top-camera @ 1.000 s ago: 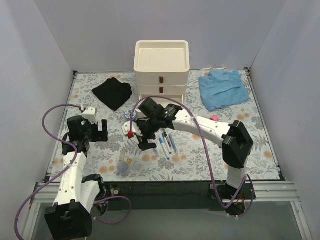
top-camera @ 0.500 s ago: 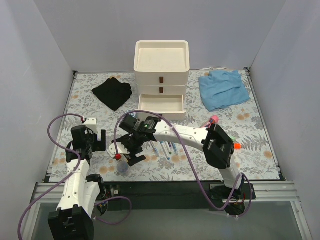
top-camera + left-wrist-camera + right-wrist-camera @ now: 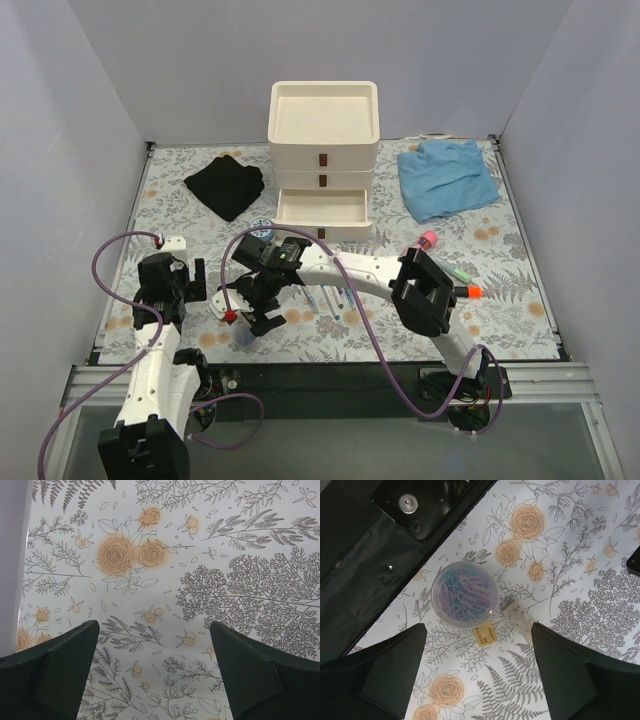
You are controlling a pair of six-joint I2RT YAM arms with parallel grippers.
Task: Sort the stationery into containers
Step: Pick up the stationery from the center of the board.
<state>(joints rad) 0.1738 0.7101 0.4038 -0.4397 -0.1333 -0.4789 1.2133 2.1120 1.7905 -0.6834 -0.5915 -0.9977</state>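
Observation:
The cream-white three-drawer organiser [image 3: 322, 125] stands at the back, its bottom drawer [image 3: 322, 208] pulled open. Several pens [image 3: 335, 296] lie on the floral mat in front of it. A small blue round tub [image 3: 262, 229] sits left of the drawer. A pink-capped tube [image 3: 425, 240] and an orange-ended marker [image 3: 468, 292] lie to the right. My right gripper [image 3: 250, 312] [image 3: 487, 680] is open and empty, above the mat just short of a clear tub of paper clips [image 3: 465, 595] [image 3: 245, 338]. My left gripper [image 3: 185, 280] [image 3: 155, 675] is open and empty over bare mat.
A speckled eraser [image 3: 520, 617] and a small yellow tag [image 3: 486, 632] lie beside the paper-clip tub. A black cloth [image 3: 227, 185] lies at the back left and a blue cloth [image 3: 445, 175] at the back right. The table's dark near edge [image 3: 365, 580] is close to the tub.
My right arm has swung left and toward the near edge, from beside the drawer to over the paper-clip tub. My left gripper has drawn back a little toward the near left.

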